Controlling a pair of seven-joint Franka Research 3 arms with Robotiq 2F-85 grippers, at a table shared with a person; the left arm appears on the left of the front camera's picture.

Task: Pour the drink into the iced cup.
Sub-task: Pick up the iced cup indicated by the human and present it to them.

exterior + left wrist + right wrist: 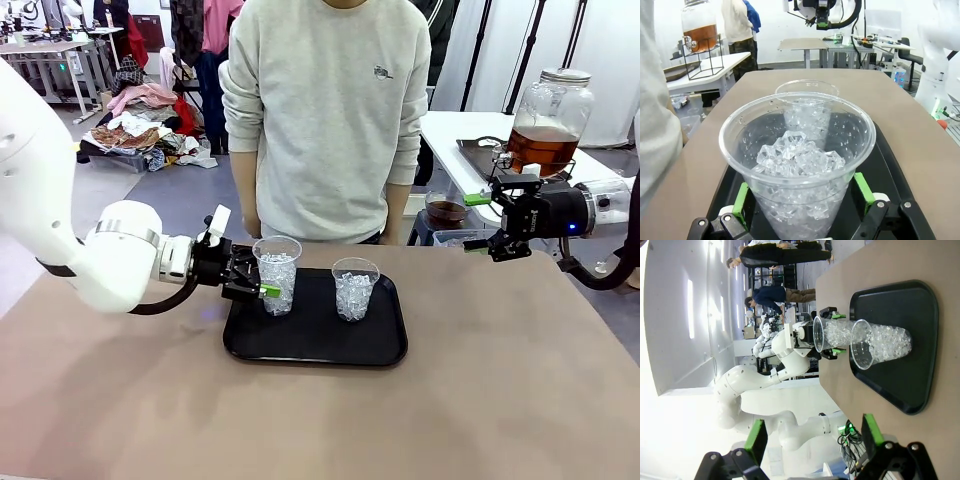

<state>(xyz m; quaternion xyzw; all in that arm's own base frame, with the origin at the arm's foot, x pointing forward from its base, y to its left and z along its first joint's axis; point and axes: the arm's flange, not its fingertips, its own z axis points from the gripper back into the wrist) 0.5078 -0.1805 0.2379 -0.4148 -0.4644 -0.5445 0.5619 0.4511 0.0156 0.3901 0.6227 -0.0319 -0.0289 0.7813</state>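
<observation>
The step in hand is the pick-up of the iced cup (277, 258). The left hand (268, 285) brackets it low down, green pads (742, 200) on either side of its walls, but it is still open, not yet clamped on the cup. The cup stands upright on the black tray (385, 345), long axis vertical, mouth up, ice heaped inside. A second cup (355, 288) stands just beyond the left hand's fingertips.

The right hand (480, 223) hangs above the worktop (500, 400) with fingers apart and nothing between them. The drink (540, 148) sits just past this hand, in a lidded jar (550, 105) upright on a wire stand on a side table (450, 130).

No drink is in the cup. Next, I judge, cup and jar must meet, with the cup kept level so the ice stays in.
</observation>
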